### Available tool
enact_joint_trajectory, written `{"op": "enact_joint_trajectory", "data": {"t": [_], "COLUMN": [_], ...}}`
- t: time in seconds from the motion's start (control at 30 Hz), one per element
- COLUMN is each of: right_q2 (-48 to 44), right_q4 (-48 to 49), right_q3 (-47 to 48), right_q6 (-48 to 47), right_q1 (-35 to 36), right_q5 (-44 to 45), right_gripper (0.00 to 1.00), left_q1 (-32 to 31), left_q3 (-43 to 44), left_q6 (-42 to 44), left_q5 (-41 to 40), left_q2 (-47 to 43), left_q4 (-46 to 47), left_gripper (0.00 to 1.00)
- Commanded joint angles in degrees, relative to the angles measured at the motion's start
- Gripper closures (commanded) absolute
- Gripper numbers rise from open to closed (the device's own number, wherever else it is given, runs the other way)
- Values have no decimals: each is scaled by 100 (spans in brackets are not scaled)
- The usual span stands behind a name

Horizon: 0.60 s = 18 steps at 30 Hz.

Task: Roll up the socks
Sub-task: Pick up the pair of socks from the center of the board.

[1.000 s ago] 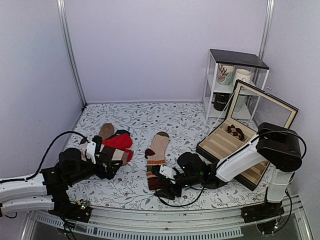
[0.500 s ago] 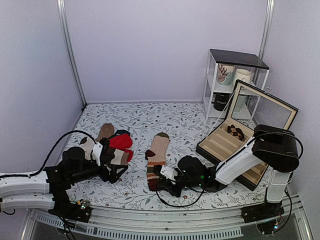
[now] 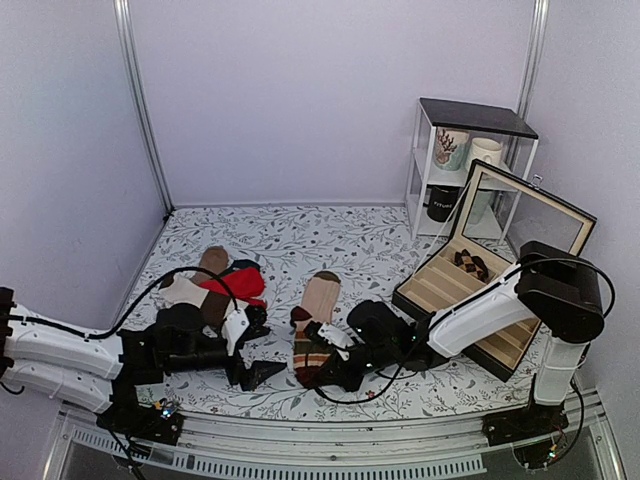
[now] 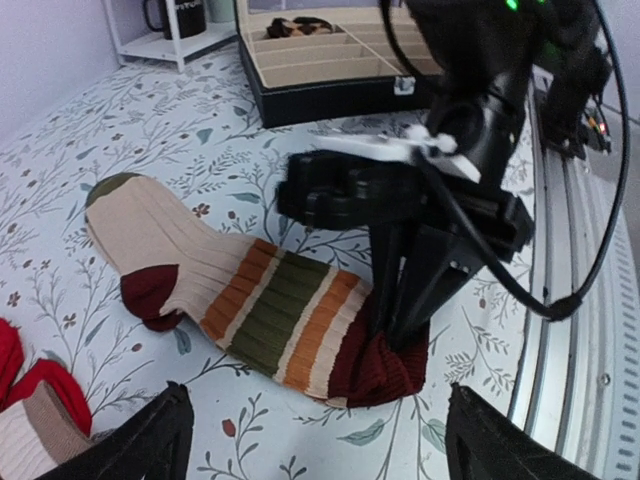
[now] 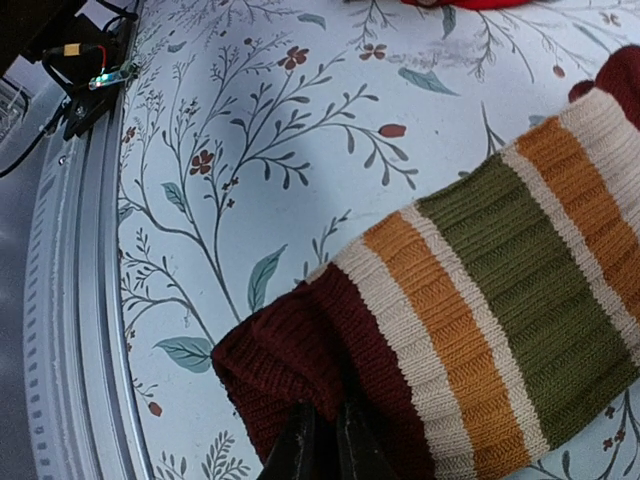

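**A:** What is happening at the left?

**B:** The left gripper [image 3: 260,347] is hovering with its jaws spread wide and holding nothing. It is at nine o'clock of the socks [image 4: 270,310], near them but apart.

**A:** And the socks?

**B:** They are lying flat on the floral table [image 3: 300,240], toe pointing to twelve and maroon cuff at six.

**A:** The right?

**B:** The right gripper [image 5: 322,440] is reaching in from three o'clock, its jaws pinching the cuff edge. The roll seems to be just starting. Next, that cuff likely needs curling toward twelve.
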Motion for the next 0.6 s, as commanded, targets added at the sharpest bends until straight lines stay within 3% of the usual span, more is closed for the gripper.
{"op": "enact_joint_trajectory", "data": {"t": [0.0,0.1,0.2,0.37,0.57], "right_q2": [-157,-107,-46,-81,-71], "right_q4": [-1592,-1923,-2201,-2348,-2591], "right_q3": [237,426,597,676,817], "right_q6": [546,654,779,977,1154], "right_q1": [-226,-324,-373,-439,-439], "right_q5": [-552,-691,-763,-984,-1035], "right_gripper": [90,90,90,89,89], "left_q1": [-342,-503,-644,-915,-1001], "left_q3": [221,349,473,631,827], "left_q6": [432,504,542,653,788], "left_q5": [115,83,41,-316,-471], "left_q2": [652,1070,1489,2111,2694], "left_q4": [438,624,798,1257,1501], "left_gripper": [14,23,24,15,18]}}
